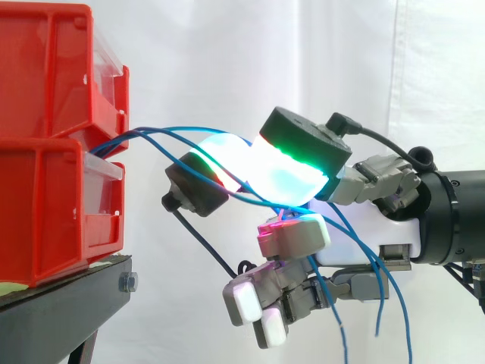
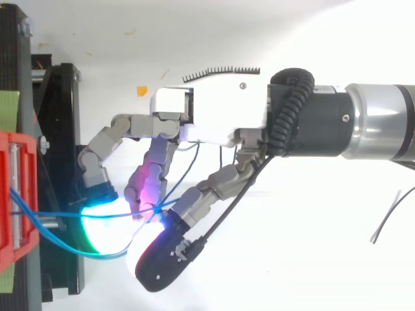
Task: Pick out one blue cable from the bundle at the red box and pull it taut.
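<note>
Blue cables (image 1: 170,129) ran from the red box's (image 1: 45,152) front edge, and the hand (image 2: 220,110) pinched one between glowing pads (image 1: 292,178), so a slow, straight pull away looked best.

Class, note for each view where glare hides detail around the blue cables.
Side view: the hand's glowing pads flare white, swallowing the blue cables pinched between them. Top view: the same glow blends into the bright white surface below.

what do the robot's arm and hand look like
The hand has a white palm shell and grey segmented metal fingers ending in thick pads, some black-backed, glowing green, cyan, white and magenta. The arm is a silver tube with a black wrist section.
</note>
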You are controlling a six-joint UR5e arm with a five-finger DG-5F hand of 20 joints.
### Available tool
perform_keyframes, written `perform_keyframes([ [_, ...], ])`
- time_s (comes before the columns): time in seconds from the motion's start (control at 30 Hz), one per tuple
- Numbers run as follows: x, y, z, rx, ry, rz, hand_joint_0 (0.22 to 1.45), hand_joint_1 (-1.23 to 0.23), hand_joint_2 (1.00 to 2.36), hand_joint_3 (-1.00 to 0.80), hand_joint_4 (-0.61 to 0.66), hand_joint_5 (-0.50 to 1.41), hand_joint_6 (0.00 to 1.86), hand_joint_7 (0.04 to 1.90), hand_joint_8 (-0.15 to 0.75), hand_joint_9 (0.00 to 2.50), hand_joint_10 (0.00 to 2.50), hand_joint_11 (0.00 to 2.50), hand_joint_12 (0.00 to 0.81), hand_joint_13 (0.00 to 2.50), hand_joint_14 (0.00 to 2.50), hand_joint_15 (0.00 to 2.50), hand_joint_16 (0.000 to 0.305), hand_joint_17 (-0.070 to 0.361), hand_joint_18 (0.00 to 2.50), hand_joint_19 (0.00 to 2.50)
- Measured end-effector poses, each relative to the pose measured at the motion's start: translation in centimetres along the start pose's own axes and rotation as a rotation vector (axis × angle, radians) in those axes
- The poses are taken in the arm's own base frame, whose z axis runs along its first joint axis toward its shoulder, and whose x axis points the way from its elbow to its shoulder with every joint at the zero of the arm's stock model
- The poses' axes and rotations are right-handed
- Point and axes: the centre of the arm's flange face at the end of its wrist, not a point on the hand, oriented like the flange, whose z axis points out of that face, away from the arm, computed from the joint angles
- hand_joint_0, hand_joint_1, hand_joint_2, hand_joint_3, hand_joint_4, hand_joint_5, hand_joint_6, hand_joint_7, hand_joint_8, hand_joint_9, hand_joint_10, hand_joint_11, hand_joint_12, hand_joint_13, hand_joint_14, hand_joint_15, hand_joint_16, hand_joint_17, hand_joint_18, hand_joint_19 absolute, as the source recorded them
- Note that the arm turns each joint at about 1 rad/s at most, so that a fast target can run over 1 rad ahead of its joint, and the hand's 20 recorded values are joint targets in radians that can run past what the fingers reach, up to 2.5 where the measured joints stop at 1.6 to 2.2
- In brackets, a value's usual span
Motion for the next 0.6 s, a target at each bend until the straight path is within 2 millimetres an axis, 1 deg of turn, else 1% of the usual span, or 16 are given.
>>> perform_keyframes([
  [0.03,0.0,0.0,0.0,0.0,0.0,0.0,0.62,-0.92,1.0,-0.5,-0.33,-0.04,0.91,0.97,0.165,1.48,0.04,0.95,0.248,1.02,0.02,0.58,0.038,0.085,0.86,0.69],
  [0.07,0.0,0.01,0.0,0.0,0.0,0.0,0.67,-0.97,1.0,-0.5,-0.31,-0.04,0.91,0.98,0.162,1.46,0.04,0.92,0.249,1.02,0.02,0.57,0.038,0.085,0.86,0.68],
  [0.1,0.0,0.01,0.0,0.0,0.001,0.0,0.72,-0.99,1.01,-0.42,-0.3,-0.05,0.91,0.95,0.157,1.41,0.04,0.91,0.252,1.01,0.02,0.57,0.038,0.085,0.85,0.67],
  [0.13,0.01,0.0,0.0,0.0,0.001,0.0,0.73,-0.99,1.01,-0.39,-0.31,-0.06,0.92,0.97,0.162,1.4,0.03,0.92,0.243,0.99,0.03,0.57,0.038,0.085,0.85,0.67],
  [0.17,0.01,0.0,0.0,0.0,0.001,0.0,0.77,-0.99,1.02,-0.33,-0.31,-0.06,0.92,1.08,0.159,1.37,0.04,0.92,0.248,0.98,0.03,0.58,0.038,0.084,0.83,0.67],
  [0.23,0.01,0.0,0.0,0.0,0.001,0.0,0.8,-0.98,1.02,-0.28,-0.33,-0.07,0.94,1.16,0.16,1.34,0.03,0.92,0.247,0.97,0.03,0.58,0.037,0.084,0.79,0.7],
  [0.3,0.01,0.0,0.0,0.0,0.001,0.0,0.85,-0.96,1.02,-0.22,-0.31,-0.09,0.96,1.25,0.154,1.3,0.04,0.9,0.247,0.94,0.02,0.59,0.037,0.083,0.73,0.75],
  [0.33,0.01,0.01,0.0,0.0,0.001,0.0,0.86,-0.95,1.02,-0.21,-0.33,-0.09,0.97,1.22,0.157,1.3,0.04,0.9,0.247,0.93,0.03,0.59,0.037,0.083,0.72,0.75],
  [0.37,0.02,0.0,0.0,0.0,0.002,0.0,0.87,-0.95,1.02,-0.21,-0.33,-0.11,0.97,1.24,0.151,1.24,0.03,0.88,0.246,0.91,0.02,0.6,0.037,0.082,0.68,0.76],
  [0.4,0.02,0.0,0.0,0.0,0.002,0.001,0.88,-0.94,1.02,-0.24,-0.35,-0.12,0.98,1.2,0.147,1.18,0.03,0.87,0.247,0.88,0.02,0.59,0.037,0.083,0.65,0.77],
  [0.5,0.05,0.0,0.0,0.0,0.005,0.001,0.88,-0.92,1.01,-0.36,-0.37,-0.16,0.98,1.08,0.131,1.07,0.03,0.85,0.243,0.81,0.02,0.57,0.038,0.085,0.62,0.73],
  [0.53,0.05,0.0,-0.01,0.001,0.006,0.002,0.87,-0.94,1.01,-0.39,-0.36,-0.17,0.98,1.06,0.133,1.07,0.03,0.85,0.242,0.8,0.02,0.56,0.038,0.085,0.63,0.71],
  [0.57,0.06,-0.01,-0.01,0.001,0.006,0.002,0.85,-0.95,1.0,-0.5,-0.35,-0.18,0.97,0.99,0.127,1.03,0.03,0.85,0.245,0.79,0.02,0.53,0.038,0.086,0.66,0.63],
  [0.6,0.06,-0.02,-0.03,0.003,0.007,0.002,0.79,-0.95,1.0,-0.5,-0.33,-0.18,0.97,0.88,0.129,1.02,0.03,0.85,0.245,0.79,0.02,0.52,0.039,0.087,0.7,0.57],
])
